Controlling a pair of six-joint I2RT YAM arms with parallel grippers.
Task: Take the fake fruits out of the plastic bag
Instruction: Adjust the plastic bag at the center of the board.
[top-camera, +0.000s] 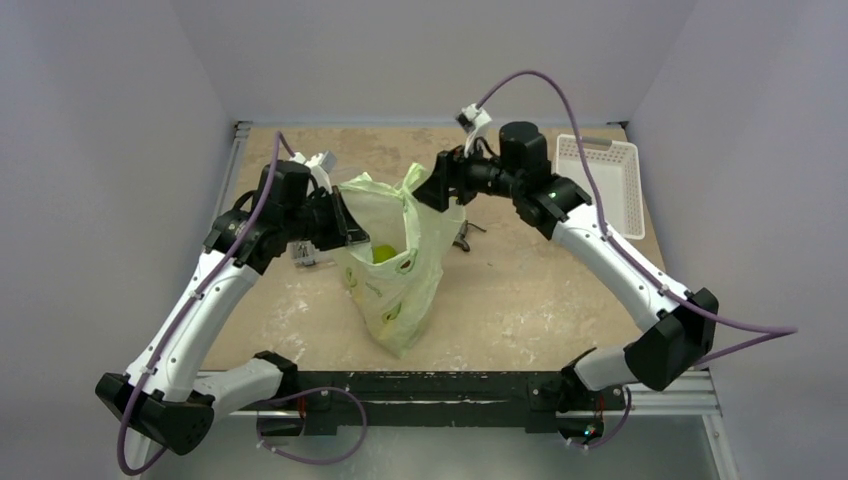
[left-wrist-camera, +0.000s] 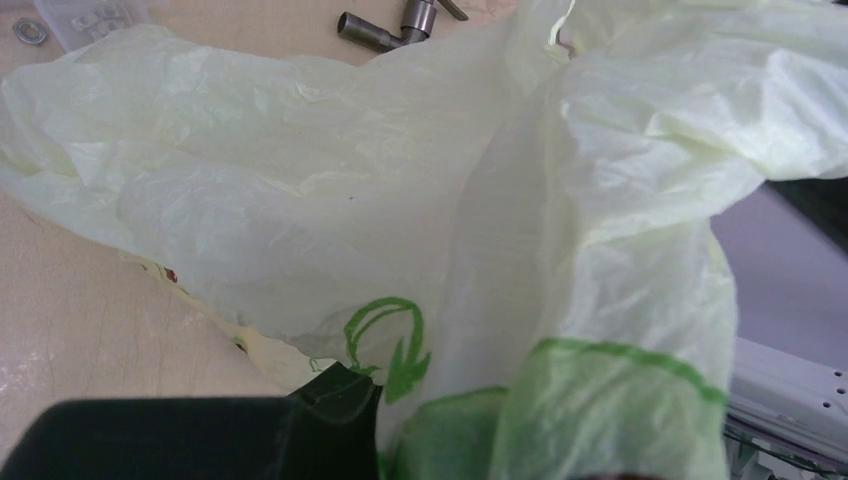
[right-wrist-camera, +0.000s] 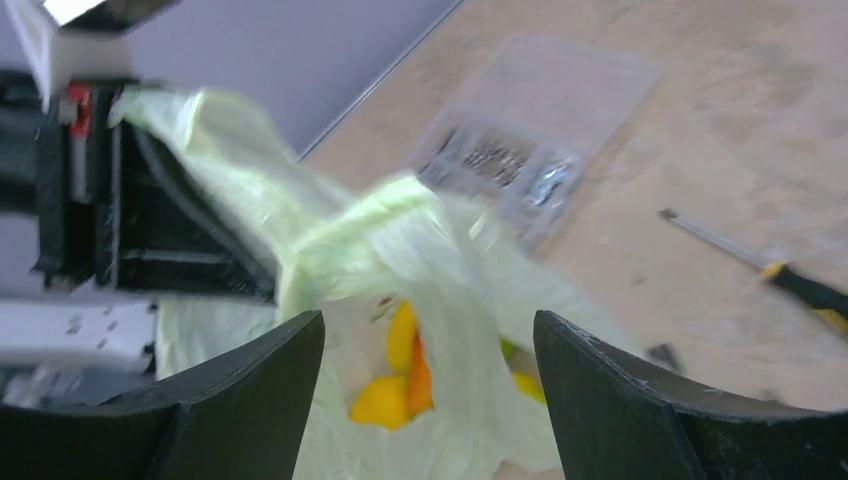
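- Judging the thin, crinkly pale yellow-green plastic bag (top-camera: 400, 285), we expect light, limp, slippery film; its rim and loop handles suit pinching.
- The small glossy plastic fruits (right-wrist-camera: 395, 385), yellow and orange, lie inside it, mid-tabletop.
- Our left gripper (top-camera: 340, 225) reaches in from the left edge, pinching the bag's rim.
- Our right gripper (right-wrist-camera: 428, 325) hangs over the mouth, fingers spread wide.

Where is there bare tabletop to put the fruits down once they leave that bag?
The widest bare patch lies between the plastic bag and the right arm, toward the near edge. A narrower one lies between the bag and the left arm. Crowded: the bag's mouth, flanked by the left gripper and right gripper; the white basket fills the far right corner.
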